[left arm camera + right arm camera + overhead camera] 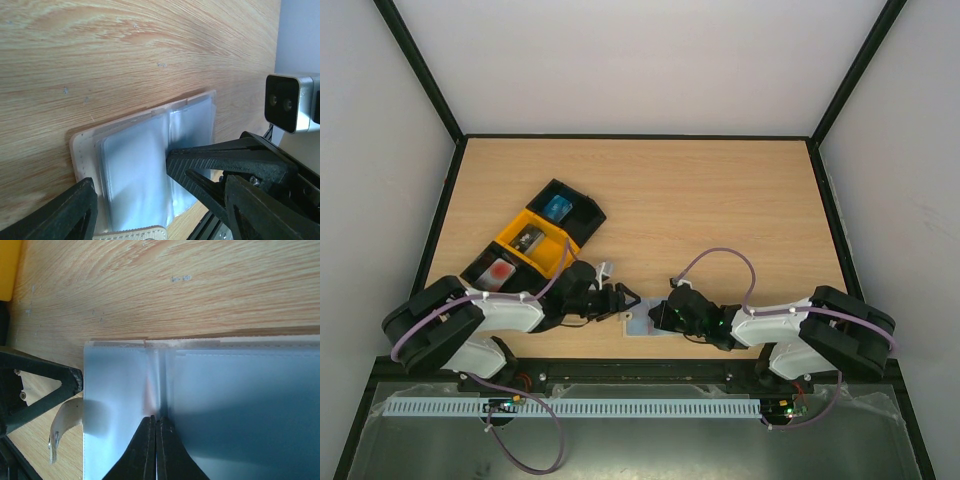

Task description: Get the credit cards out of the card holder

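A: Where is the card holder lying?

B: It is lying open on the counter, close to the near edge and between the two arms. Its clear sleeves are facing up and its beige tab is sticking out on the left arm's side.

A: What is the right gripper doing?

B: Its jaws are pressing together, and their tip is resting at the fold between the sleeves. I cannot tell whether they are pinching a sleeve edge.

A: And the left gripper?

B: Its jaws are standing apart at the tab end of the holder, one on each side, and they are gripping nothing.

A: What is sitting farther back?

B: The black-and-yellow trays are sitting on the left side of the counter. A red card is lying in the nearest black compartment, the yellow compartment is sitting behind it, and a bright blue item is lying in the farthest black one
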### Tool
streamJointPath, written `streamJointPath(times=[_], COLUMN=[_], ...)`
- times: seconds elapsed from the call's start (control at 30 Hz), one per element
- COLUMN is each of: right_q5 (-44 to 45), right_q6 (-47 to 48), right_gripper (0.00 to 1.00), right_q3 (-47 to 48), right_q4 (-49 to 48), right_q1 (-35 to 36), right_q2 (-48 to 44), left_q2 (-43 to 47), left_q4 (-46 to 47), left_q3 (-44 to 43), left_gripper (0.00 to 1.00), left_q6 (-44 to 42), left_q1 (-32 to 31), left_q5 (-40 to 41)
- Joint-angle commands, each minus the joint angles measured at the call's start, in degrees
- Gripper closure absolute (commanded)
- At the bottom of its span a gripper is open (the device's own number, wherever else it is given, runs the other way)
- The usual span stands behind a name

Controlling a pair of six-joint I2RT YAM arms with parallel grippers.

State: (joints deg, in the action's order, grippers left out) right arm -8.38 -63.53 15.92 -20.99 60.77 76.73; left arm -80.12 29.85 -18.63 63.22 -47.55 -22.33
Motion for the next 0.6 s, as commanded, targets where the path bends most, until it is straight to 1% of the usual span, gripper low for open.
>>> streamJointPath(times=[0.0, 0.1, 0.23, 0.57], right_q5=[3.02, 3.0, 2.93, 2.84], right_q6=[0.07, 0.01, 0.06, -0.02], right_gripper=[0.98, 0.98, 0.98, 0.98], right_q3=[-1.14, -1.24, -1.19, -1.67], right_q4=[3.35, 3.16, 3.11, 2.37], right_q1=[0.16, 0.19, 0.2, 0.14], right_q2=[0.88, 0.96, 1.1, 1.24], left_q2=[-0.33, -0.87, 0.62, 0.2], left_q4=[-1.1, 0.21, -0.82, 1.4], left_q3=[-1.43, -1.55, -1.81, -2.46], left_gripper=[0.3, 0.32, 0.32, 0.32], left_q6=[-1.6, -0.97, -1.06, 0.37], left_q1=[0.14, -0.32, -1.42, -2.95], left_q5=[-0.79, -1.39, 0.74, 0.47])
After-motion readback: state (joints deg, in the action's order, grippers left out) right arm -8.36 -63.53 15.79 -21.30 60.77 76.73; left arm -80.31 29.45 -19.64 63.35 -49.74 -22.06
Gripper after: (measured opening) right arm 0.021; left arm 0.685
